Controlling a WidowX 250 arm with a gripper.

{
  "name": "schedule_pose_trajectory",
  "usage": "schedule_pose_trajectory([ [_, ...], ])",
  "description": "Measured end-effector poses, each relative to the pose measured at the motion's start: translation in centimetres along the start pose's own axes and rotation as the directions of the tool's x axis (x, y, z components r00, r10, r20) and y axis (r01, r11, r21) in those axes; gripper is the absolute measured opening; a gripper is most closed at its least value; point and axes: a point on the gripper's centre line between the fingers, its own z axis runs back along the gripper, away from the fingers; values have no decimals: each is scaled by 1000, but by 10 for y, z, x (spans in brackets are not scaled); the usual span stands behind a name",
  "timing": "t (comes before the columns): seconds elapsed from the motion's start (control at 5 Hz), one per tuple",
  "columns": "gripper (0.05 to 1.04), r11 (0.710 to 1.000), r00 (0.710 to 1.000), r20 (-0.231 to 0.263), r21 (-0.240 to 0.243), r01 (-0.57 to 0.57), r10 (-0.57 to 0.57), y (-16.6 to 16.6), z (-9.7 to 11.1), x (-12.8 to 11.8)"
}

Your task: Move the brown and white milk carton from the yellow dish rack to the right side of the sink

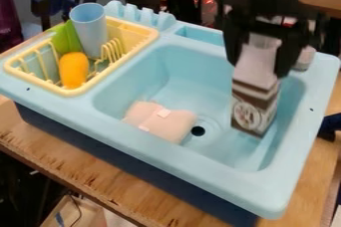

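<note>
1. Two fingers of the black gripper (258, 69) are closed on the upper part of a brown-and-white carton (255, 109), one at each side of it.
2. The carton lies directly below the fingers, over the right-hand part of the light blue sink (160, 152) as the camera sees it.
3. Its long axis runs nearly upright, roughly in line with the fingers, with the lower end leaning slightly towards the view's left.
4. Whether its base touches the basin floor is hard to judge from this slant; it may hang just above.
5. A pale pink soft-looking thing (170, 124) rests in the basin beside the drain hole (198, 131), to the view's left of the carton and apart from it.
6. Farther left, a yellow rack (67, 91) holds a blue cup (90, 27), upright with a slight tilt.
</note>
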Motion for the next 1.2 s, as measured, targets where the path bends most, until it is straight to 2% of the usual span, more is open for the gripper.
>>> schedule_pose_trajectory([
  [0.2,810,1000,1000,-24,5,-3,3,-3,-12,1],
  [0.8,810,1000,1000,12,-21,5,-5,-1,-16,18],
  [1.0,865,1000,1000,0,-23,10,-10,-1,-17,19],
  [1.2,1012,1000,1000,-30,-22,1,-2,-2,-16,18],
])
